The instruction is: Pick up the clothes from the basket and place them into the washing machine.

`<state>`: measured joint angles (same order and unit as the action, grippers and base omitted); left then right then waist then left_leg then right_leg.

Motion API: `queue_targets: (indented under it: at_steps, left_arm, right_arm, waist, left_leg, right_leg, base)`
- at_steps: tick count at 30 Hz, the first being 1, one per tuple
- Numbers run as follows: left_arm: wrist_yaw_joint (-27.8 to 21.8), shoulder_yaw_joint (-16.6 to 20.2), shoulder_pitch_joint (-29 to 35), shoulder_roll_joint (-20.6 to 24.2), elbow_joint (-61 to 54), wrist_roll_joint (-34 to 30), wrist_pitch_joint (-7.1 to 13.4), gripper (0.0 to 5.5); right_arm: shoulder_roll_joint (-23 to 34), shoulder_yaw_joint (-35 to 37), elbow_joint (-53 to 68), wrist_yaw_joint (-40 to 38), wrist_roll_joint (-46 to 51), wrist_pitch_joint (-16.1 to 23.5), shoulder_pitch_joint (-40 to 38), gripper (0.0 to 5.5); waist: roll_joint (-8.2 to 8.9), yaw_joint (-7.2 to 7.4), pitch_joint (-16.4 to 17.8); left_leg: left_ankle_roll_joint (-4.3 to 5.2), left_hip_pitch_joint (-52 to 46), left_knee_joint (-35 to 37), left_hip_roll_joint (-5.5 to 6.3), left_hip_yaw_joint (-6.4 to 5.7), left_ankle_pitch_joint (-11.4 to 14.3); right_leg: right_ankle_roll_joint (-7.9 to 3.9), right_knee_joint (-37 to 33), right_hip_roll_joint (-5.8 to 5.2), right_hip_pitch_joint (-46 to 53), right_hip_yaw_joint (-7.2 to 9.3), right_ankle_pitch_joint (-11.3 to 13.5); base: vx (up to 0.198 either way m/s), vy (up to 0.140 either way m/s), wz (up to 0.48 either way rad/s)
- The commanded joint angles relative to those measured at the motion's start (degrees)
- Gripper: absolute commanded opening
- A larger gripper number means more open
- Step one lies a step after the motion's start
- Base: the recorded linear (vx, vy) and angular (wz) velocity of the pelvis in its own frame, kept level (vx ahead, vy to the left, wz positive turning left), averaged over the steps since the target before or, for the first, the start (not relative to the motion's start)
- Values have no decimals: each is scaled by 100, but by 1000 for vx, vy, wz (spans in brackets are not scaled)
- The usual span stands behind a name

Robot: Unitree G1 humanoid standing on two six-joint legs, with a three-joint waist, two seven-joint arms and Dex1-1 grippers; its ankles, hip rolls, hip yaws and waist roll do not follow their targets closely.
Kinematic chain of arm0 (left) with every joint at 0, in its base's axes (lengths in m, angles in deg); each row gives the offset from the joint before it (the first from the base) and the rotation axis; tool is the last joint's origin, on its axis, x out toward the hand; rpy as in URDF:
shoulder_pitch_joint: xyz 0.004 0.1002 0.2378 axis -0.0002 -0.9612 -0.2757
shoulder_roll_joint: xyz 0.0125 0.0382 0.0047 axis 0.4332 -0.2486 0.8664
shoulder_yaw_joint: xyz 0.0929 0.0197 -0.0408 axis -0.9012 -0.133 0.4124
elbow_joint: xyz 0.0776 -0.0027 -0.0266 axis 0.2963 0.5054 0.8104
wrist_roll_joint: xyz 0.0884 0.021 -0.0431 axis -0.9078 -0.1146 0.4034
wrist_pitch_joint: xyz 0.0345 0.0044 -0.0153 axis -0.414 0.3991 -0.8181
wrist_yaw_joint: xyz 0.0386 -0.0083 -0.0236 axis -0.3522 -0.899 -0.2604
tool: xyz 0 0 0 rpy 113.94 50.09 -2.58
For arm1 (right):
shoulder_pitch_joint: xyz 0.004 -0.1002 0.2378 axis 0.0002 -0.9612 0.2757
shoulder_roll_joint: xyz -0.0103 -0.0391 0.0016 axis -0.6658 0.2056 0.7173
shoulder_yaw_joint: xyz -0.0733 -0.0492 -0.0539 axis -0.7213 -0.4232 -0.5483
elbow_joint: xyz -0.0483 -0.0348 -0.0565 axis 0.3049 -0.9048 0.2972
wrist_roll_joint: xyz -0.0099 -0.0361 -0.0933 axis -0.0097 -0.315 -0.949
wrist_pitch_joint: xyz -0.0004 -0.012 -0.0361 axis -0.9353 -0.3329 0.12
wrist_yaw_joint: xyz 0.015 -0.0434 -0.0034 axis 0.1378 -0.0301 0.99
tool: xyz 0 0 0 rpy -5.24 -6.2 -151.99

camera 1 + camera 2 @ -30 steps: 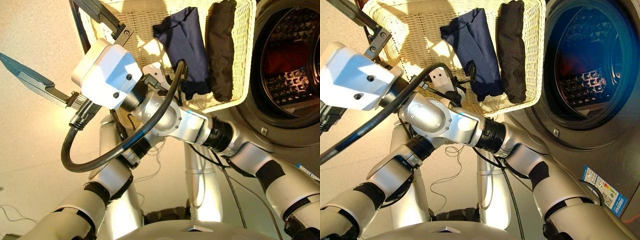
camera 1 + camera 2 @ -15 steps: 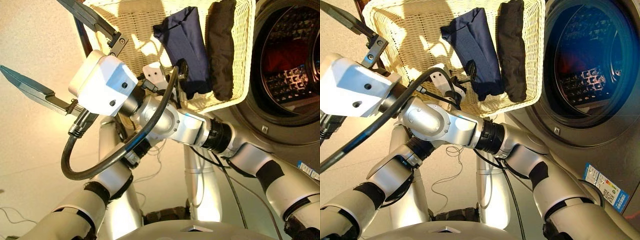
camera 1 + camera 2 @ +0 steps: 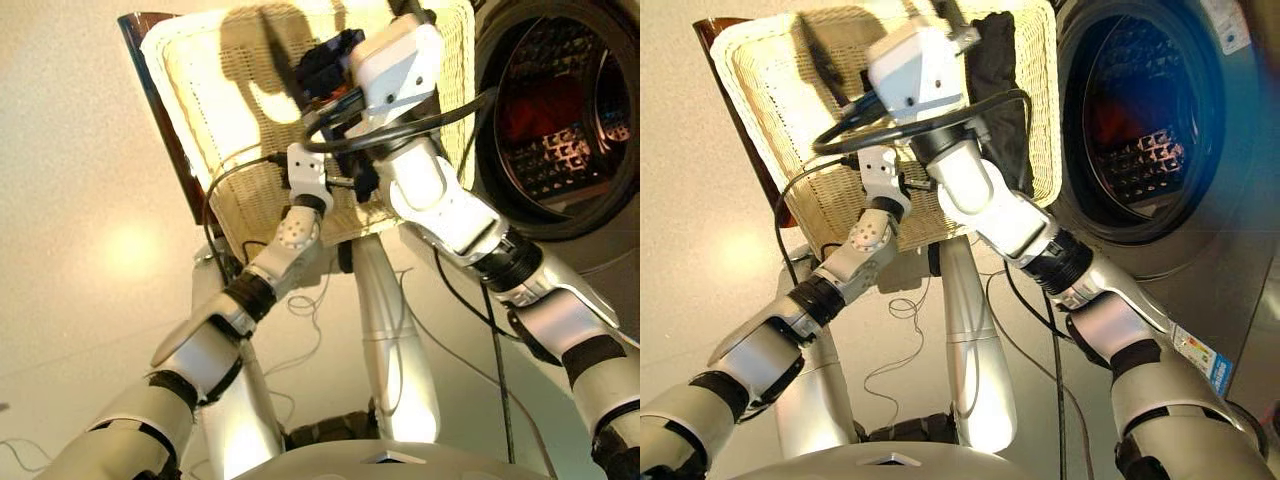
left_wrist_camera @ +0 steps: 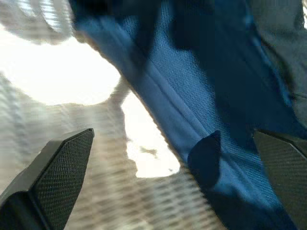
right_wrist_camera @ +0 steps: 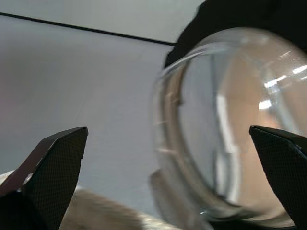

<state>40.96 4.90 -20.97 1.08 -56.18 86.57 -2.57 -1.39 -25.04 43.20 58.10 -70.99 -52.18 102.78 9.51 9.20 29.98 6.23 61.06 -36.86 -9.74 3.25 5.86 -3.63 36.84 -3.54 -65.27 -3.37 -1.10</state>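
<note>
Since a second ago the right arm has swung back from across the body, and its gripper [image 5: 168, 191] now rides high over the basket [image 3: 215, 130], while the left arm has dropped back and reaches in from below; the camera has tilted too, so the basket sits lower in view.

The left gripper [image 4: 158, 187] is spread wide and empty, hovering just above the navy bundle [image 4: 201, 96] on the wicker floor. The right one is also wide and empty; its wrist view looks out at the glass door [image 5: 235, 124], not at any cloth.

In the head views the right wrist housing hides most of the navy bundle, which lies toward the basket's 1 o'clock; only a dark scrap shows beside the housing. The black bundle [image 3: 992, 70] lies along the basket's 3 o'clock side, next to the washer [image 3: 1160, 250]. The red bundle [image 3: 530, 105] already lies in the drum, at about 9 o'clock in the opening.

The navy bundle looks light, soft and limp: a knitted roll with a stitched seam down its length. It should not slip much, but it would sag and could unroll if pinched at one end. A grip across the middle of the roll, taking the full thickness, seems safest, with the fingertips kept off the weave.
</note>
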Motion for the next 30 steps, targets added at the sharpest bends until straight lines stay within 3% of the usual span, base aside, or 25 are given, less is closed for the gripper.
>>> queue_targets:
  at_steps: [1, 6, 14, 22, 30]
  left_arm:
    - [-127, -51, -233, -146, -569, -399, 202, 550]
    - [-179, 195, -707, 359, -1603, -492, 358, 550]
    - [-131, 777, -1169, 792, -3030, -469, 629, 550]
    - [-223, 1208, -1327, 945, -4071, -140, 863, 550]
    - [-378, 1294, -1112, 546, -4660, 381, 986, 550]
  right_arm:
    - [202, 494, 837, -68, -1, 539, -47, 550]
    - [673, 1071, 767, -152, -352, 318, -914, 550]
    - [460, 1333, -98, -56, -169, 75, -1494, 550]
    - [27, 1021, -1882, 112, 230, -249, -946, 550]
    - [-477, 755, -4320, 408, 956, -471, 103, 550]
  waist:
    - [-222, -54, -19]
    - [-297, -138, -19]
    - [-432, -347, -19]
    - [-555, -543, -19]
    - [-720, -741, -19]
  left_leg:
    - [261, -182, 428, -20, 68, -420]
    - [188, -303, 507, 110, 43, -424]
    - [123, -227, 361, 196, -31, -370]
    - [104, -117, 269, 250, -93, -339]
    - [117, 26, 65, 314, -224, -267]
  right_leg:
    - [-417, -128, -83, 89, -39, -77]
    - [-457, -283, -179, 285, -60, -26]
    - [-436, -241, -288, 322, -43, -64]
    - [-387, -182, -327, 275, -32, -112]
    - [-298, 119, -371, 160, 6, -289]
  base:
    - [13, 63, 56]
    - [3, 21, 26]
    - [0, 0, 0]
    - [0, 0, 0]
    - [0, 0, 0]
